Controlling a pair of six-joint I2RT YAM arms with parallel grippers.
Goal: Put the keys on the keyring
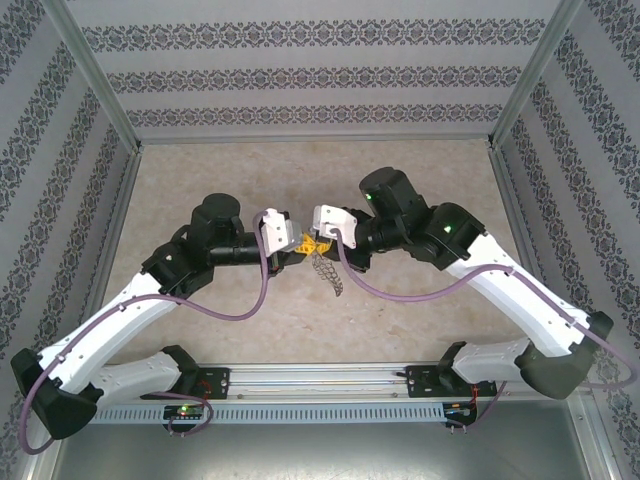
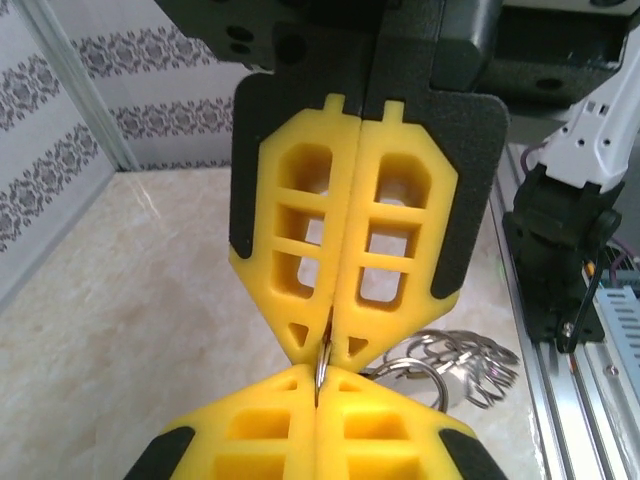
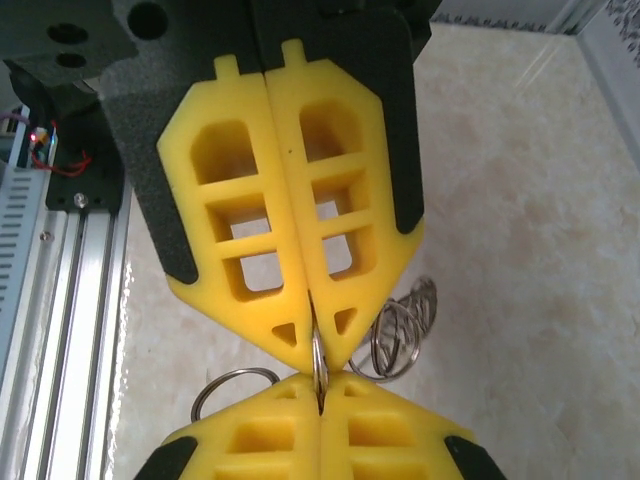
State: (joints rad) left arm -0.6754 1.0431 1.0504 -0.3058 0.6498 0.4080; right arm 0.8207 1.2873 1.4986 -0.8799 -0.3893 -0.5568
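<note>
Meeting tip to tip over the table (image 1: 200, 310), beyond the middle of the rail (image 1: 320, 378), the left gripper (image 1: 301, 243) and right gripper (image 1: 319, 241) each have their yellow fingers pressed flat together. Both pinch the same thin wire of the keyring (image 2: 321, 362). The keys (image 1: 330, 272) hang just beside that pinch, on the side toward the rail, as a grey looped cluster. Whether they touch the tabletop cannot be told.

Bare stone-patterned surface runs from the grippers away from the rail to the back wall (image 1: 320, 75). There is more open surface out toward the side walls (image 1: 60, 150). Between the rail and the grippers, both arms bow outward and the purple cables (image 1: 247, 306) loop low.

From overhead the ring wire is too fine to make out. The left wrist view shows it entering the seams of both finger pairs, with the keys fanned out on the rail side. The right wrist view shows the same pinch from the opposite side. There a round wire loop (image 3: 232, 383) pokes out toward the rail. On the far side sit overlapping metal loops (image 3: 400, 330), which could be keys or rings.

In each wrist view the camera's own fingers are cut off by the lower frame edge. The clamped stretch of wire is buried in the yellow pads.
</note>
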